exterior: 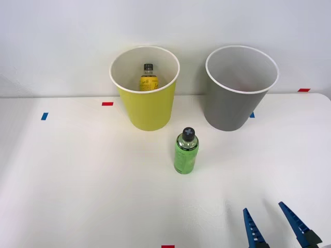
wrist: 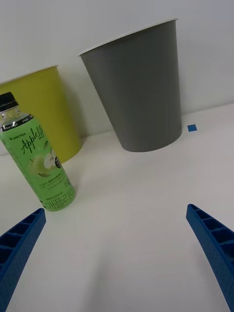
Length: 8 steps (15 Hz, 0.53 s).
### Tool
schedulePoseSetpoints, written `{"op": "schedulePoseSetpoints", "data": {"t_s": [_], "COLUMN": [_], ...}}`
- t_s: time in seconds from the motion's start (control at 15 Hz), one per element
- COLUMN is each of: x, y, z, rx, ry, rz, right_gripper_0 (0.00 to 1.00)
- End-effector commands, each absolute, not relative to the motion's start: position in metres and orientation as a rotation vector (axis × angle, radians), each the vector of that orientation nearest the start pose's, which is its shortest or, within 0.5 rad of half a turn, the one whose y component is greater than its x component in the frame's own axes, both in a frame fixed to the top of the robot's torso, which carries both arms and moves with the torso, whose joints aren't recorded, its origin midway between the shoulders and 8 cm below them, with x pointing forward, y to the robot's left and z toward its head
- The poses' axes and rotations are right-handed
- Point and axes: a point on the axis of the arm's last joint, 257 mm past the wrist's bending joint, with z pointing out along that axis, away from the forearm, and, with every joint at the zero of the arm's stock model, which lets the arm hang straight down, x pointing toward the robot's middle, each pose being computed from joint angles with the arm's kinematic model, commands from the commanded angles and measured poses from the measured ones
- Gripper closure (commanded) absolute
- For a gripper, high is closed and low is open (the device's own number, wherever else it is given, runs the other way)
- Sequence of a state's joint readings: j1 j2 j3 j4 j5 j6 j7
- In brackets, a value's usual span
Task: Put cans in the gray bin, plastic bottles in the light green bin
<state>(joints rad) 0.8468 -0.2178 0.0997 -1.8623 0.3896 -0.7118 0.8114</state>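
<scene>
Green bottle upright on the table, yellow bottle in the lime bin

Table (exterior: 77, 181) is white and carries two large tapered bins side by side at its far edge, against a pale wall. On the robot's left stands the light green bin (exterior: 147, 106), lime outside, white at the rim and inside. A yellow-labelled bottle (exterior: 148, 78) with a black cap is inside it, upright or close to it, leaning near the far inner wall. The gray bin (exterior: 235, 106) stands to the right of the lime one, near it but apart, with the same white rim and white inside; nothing can be made out within it from the front view.

A translucent green bottle (exterior: 186, 151) with a black screw cap stands upright on the bare table, nearer the robot than both bins and roughly before the gap between them, closer to the lime bin. In the wrist view its label reads "Apple" and shows a pale apple.

The right gripper (exterior: 275, 227) sits low over the near right part of the table, well apart from the green bottle. Its blue ribbed fingers (wrist: 19, 243) are spread wide, with nothing between them.

Small red tape marks (exterior: 107, 104) and blue tape marks (exterior: 44, 116) lie on the table surface.
</scene>
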Motion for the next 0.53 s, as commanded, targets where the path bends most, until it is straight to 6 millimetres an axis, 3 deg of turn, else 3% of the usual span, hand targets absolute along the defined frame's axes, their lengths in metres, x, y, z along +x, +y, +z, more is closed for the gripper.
{"op": "schedulePoseSetpoints", "data": {"t_s": [0.07,0.53], "x": [0.2673,0.2673], "y": [-0.2281,-0.2281], "z": [-0.2599,-0.2599], "rx": [0.002,0.002], "ry": [1.503,1.503], "rz": [0.389,0.389], "right_gripper_0": [0.0,0.0]}}
